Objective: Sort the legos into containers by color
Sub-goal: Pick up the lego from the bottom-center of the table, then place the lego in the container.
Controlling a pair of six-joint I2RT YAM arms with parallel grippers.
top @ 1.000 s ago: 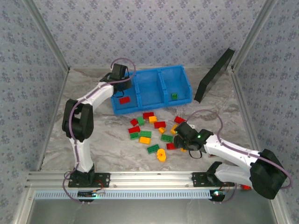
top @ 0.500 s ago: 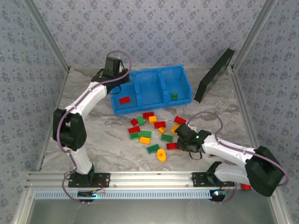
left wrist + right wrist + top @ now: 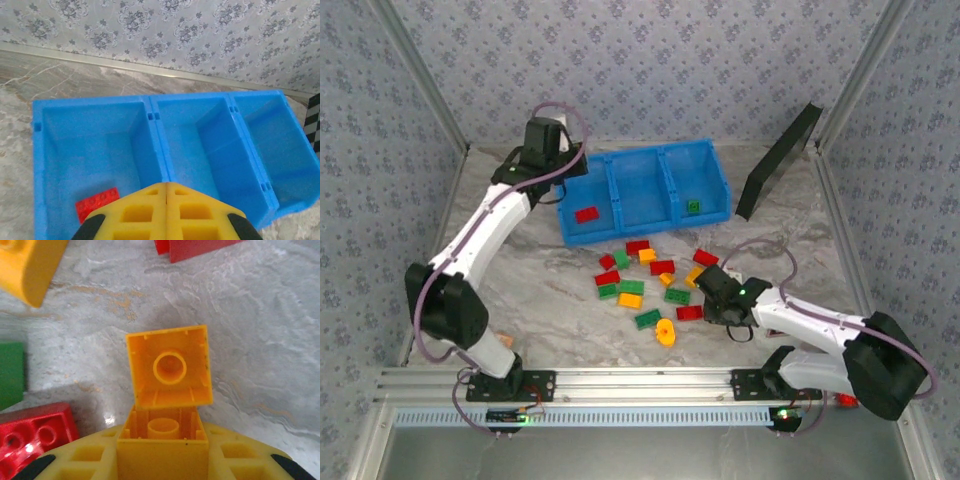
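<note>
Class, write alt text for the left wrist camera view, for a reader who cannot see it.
A blue bin with three side-by-side compartments sits on a marble table below the camera, one red lego lying in its left compartment. The left gripper, its yellow fingers pressed together, shows at the bottom edge.

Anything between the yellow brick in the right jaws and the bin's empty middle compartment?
Nothing tall. Loose bricks lie on the table between them, and the bin's near wall must be cleared; a lifted carry should pass over both. The left gripper hovers near the bin's left end.
</note>
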